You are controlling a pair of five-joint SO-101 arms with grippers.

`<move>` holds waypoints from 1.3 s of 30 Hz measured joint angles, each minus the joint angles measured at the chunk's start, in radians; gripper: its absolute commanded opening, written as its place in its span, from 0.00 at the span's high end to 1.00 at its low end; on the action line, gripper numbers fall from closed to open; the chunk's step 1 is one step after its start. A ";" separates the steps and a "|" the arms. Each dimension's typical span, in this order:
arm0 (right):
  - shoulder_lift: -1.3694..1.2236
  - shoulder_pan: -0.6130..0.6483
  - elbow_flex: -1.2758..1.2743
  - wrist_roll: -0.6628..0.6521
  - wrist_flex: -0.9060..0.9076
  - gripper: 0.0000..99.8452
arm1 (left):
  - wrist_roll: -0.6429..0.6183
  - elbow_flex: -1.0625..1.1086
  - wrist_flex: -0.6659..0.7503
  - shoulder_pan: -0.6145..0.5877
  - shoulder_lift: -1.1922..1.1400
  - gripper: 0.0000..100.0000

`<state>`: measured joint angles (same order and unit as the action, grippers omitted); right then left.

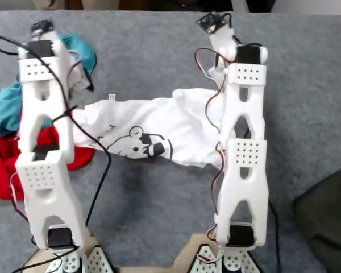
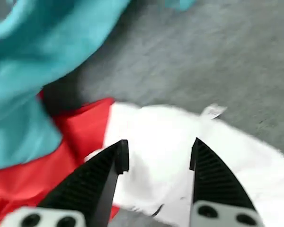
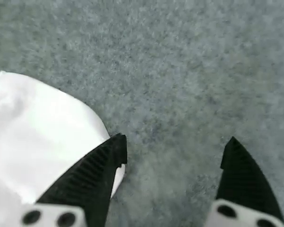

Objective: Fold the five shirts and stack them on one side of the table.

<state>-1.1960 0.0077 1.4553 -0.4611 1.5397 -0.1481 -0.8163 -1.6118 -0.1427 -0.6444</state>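
Our left hand and right hand hang open at the white shirt; next we pinch its edges and fold

**Soft, even light; glare on white**

High view: diffuse light with no hard edges. A faint shadow lies on the table just under the white shirt, toward 6 o'clock.
Left wrist view: a dark shadow pocket at 9 o'clock, between the teal shirt and the red shirt.
Right wrist view: the white shirt glares at 8 o'clock.

I see a soft, matt white cloth shirt on the rough, fuzzy grey fabric table cover.
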 measured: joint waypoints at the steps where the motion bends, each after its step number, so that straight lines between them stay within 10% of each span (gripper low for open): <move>1: -0.018 0.000 0.000 0.002 -0.011 0.68 | -0.008 -0.002 0.014 0.015 -0.025 0.78; 15: -0.034 0.000 0.034 0.008 -0.025 0.68 | -0.175 -0.081 0.167 0.008 -0.311 0.78; 39: -0.069 0.000 0.041 0.008 -0.031 0.68 | -0.207 -0.453 0.038 -0.046 -0.546 0.80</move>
<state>-1.2651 0.0077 1.4968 -0.4534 1.5090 -0.3552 -1.2689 -1.5735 -0.1887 -1.1907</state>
